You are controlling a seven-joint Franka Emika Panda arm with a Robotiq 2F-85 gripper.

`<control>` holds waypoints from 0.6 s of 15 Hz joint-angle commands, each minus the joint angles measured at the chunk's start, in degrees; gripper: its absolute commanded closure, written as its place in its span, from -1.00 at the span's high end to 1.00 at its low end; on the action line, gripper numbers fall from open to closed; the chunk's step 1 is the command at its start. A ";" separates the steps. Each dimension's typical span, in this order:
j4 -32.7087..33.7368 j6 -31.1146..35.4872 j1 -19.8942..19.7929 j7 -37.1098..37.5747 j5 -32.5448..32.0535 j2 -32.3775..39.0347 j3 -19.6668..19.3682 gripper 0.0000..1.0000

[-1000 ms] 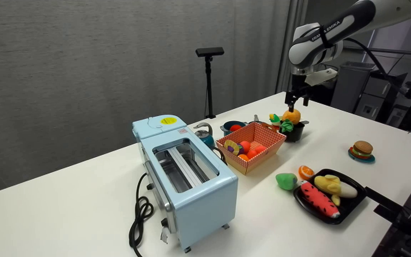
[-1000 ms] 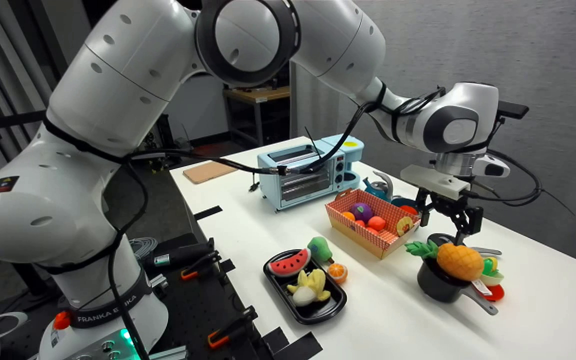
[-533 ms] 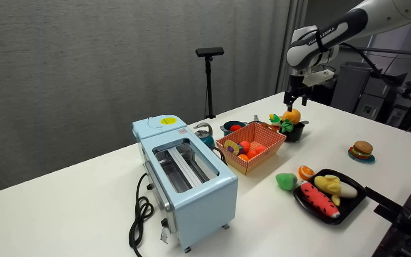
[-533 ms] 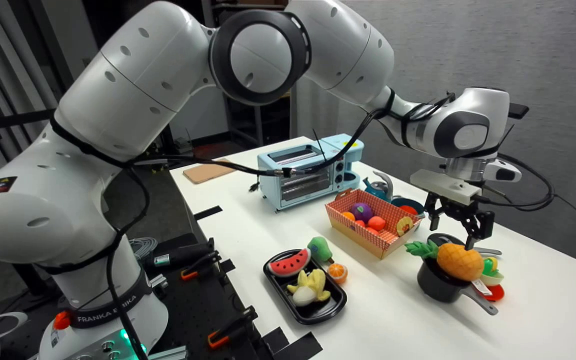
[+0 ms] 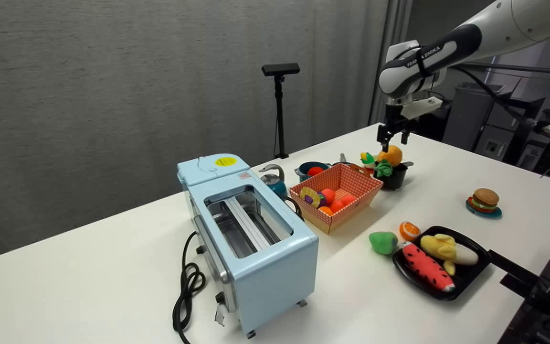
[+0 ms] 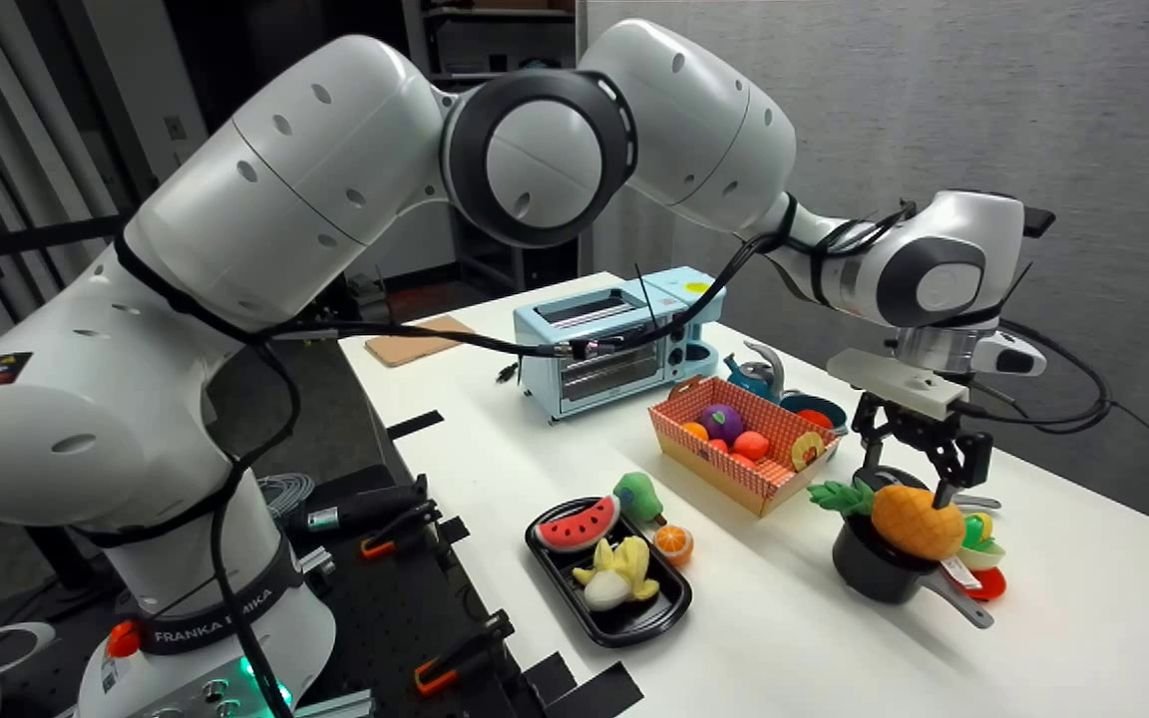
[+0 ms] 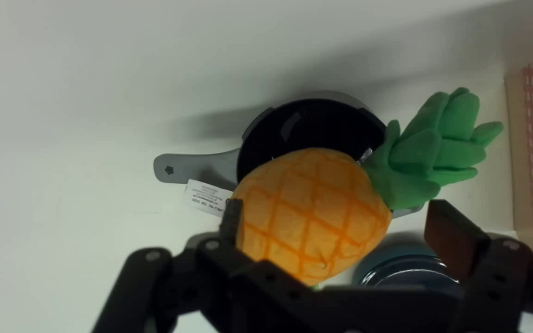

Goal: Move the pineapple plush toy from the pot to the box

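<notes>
The pineapple plush toy [image 7: 312, 208] has an orange-yellow body and green leaves. It lies across the top of the small black pot [image 7: 315, 122], covering part of its opening, in both exterior views too [image 6: 919, 521] [image 5: 390, 156]. The pot [image 6: 874, 570] stands on the table with a grey handle. My gripper [image 6: 908, 479] is open just above the pineapple. In the wrist view its fingers [image 7: 334, 210] are spread wide, the left one at the body's edge, the right one apart from it below the leaves. The red-checked box [image 6: 699, 461] stands beside the pot and holds several toy fruits.
A blue pot [image 6: 796, 401] and a teal kettle [image 6: 752, 377] stand behind the box. The light-blue toaster [image 5: 275, 277] is farther along. A black tray [image 6: 624, 630] holds a watermelon and a banana. A green pear [image 6: 639, 496], an orange slice [image 6: 673, 544] and a burger [image 5: 485, 198] lie around.
My gripper has moved down over the pineapple, shifting right in an exterior view. It stays open. The pineapple, pot and box have not moved.
</notes>
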 commanded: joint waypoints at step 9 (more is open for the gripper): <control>12.66 -6.93 -1.86 -0.70 -0.24 7.90 0.60 1.00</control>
